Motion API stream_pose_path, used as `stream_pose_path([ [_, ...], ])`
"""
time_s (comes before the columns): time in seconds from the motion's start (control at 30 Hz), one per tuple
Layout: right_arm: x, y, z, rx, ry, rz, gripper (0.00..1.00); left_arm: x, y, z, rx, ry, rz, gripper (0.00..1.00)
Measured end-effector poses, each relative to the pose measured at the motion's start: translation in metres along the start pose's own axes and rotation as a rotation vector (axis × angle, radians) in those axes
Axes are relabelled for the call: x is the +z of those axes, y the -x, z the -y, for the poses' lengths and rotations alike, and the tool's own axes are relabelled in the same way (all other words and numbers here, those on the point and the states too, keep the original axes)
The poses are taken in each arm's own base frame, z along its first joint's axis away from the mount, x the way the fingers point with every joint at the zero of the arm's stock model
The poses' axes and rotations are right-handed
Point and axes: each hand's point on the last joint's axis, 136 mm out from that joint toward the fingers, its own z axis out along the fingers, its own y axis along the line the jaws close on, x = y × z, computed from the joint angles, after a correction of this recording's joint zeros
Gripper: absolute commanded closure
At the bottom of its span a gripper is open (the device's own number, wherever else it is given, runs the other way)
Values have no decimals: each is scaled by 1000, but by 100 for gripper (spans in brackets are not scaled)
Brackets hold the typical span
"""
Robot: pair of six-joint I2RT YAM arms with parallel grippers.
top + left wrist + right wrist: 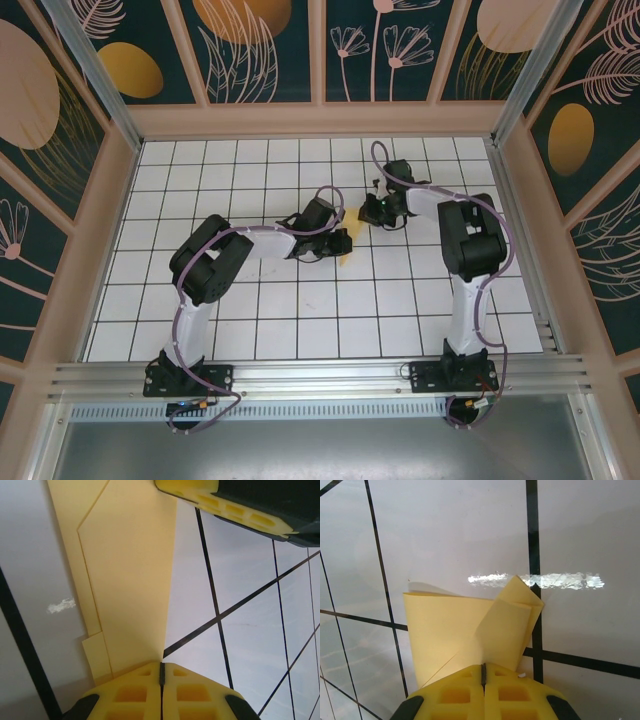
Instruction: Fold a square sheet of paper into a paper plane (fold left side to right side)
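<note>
The yellow sheet of paper (pixel 130 580) is folded into a long layered shape with slanted creases and is held between both grippers over the white grid table. My left gripper (pixel 161 666) is shut on its near end. My right gripper (pixel 483 666) is shut on the other end of the paper (pixel 445 625), where a flap curls up and leans right. In the top view the left gripper (pixel 340 243) and right gripper (pixel 376 212) meet near the table's middle, with a sliver of paper (pixel 346 259) below them. One of the right gripper's yellow fingers (pixel 225 502) shows in the left wrist view.
The white table (pixel 250 320) carries a black grid and is fenced by wooden walls (pixel 320 120) on three sides. A metal rail (pixel 320 375) holds both arm bases at the near edge. A small scuff (pixel 61 606) marks the tile left of the paper.
</note>
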Motion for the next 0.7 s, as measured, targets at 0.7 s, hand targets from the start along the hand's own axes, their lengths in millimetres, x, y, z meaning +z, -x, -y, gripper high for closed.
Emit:
stream_pose_path([
  [0.7, 1, 24, 7, 18, 40, -11, 95, 0, 3, 0, 4, 1, 16, 92],
])
